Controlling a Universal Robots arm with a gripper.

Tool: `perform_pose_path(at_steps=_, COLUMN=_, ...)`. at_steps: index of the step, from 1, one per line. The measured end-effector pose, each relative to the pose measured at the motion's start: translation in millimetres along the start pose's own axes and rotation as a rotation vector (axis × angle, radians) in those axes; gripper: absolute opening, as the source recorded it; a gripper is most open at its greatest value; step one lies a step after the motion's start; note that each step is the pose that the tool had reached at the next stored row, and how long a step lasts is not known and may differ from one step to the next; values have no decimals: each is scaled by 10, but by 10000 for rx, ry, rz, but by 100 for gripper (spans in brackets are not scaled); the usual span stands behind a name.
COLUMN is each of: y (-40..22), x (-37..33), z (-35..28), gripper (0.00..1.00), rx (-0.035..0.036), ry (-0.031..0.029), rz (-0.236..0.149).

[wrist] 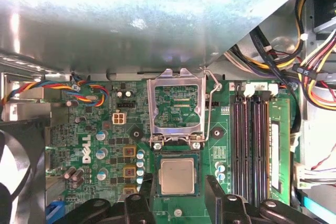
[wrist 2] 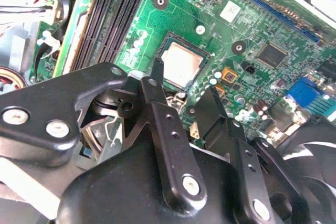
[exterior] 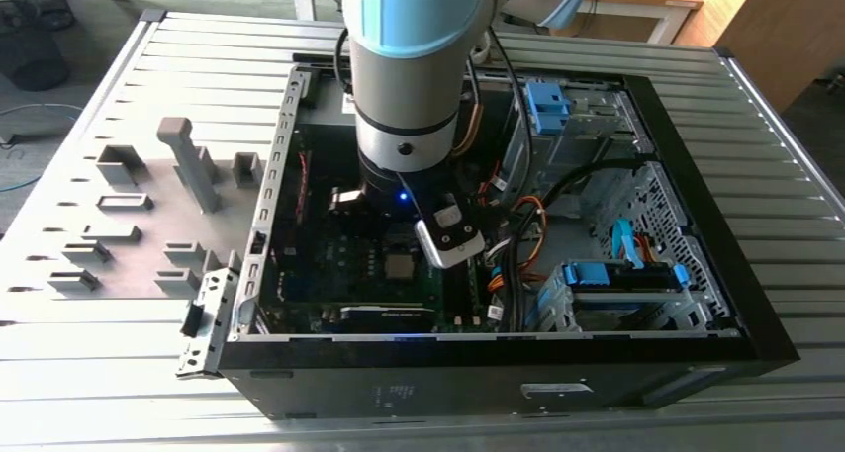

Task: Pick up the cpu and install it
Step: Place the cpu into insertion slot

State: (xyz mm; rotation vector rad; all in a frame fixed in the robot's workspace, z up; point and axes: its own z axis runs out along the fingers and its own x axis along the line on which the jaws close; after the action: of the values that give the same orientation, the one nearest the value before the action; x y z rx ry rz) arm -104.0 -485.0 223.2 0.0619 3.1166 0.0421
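A slatted metal table [exterior: 79,373] carries an open computer case [exterior: 396,378]. The arm [exterior: 403,86] reaches down into the case from twelve o'clock in the exterior view. The green motherboard [exterior: 343,264] lies on the nine o'clock side of the case floor. On it, the socket bracket [wrist: 176,130] stands flipped up and open.

The gripper [wrist: 178,182] hangs just above the board with its fingers part open and nothing between them. One finger sits on each side of the socket. The cpu [wrist: 177,176] lies flat in the socket, between the fingertips and below them. In the exterior view it sits at about six o'clock from the wrist.

The chip looks light, stiff and thin, with a slick metal top. Its underside and the socket contacts are likely fragile. A pinch on two opposite edges, kept level, seems the only safe hold.
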Motion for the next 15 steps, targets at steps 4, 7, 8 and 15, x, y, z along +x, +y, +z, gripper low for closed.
perform_pose_path(at_steps=4, y=0, x=0, z=-4, gripper=51, rx=1, ry=0, rz=0)
perform_pose_path(at_steps=7, y=0, x=0, z=-5, gripper=51, rx=0, ry=0, rz=0)
perform_pose_path(at_steps=8, y=0, x=0, z=-5, gripper=51, rx=0, ry=0, rz=0)
perform_pose_path(at_steps=15, y=0, x=0, z=-6, gripper=51, rx=1, ry=0, rz=0)
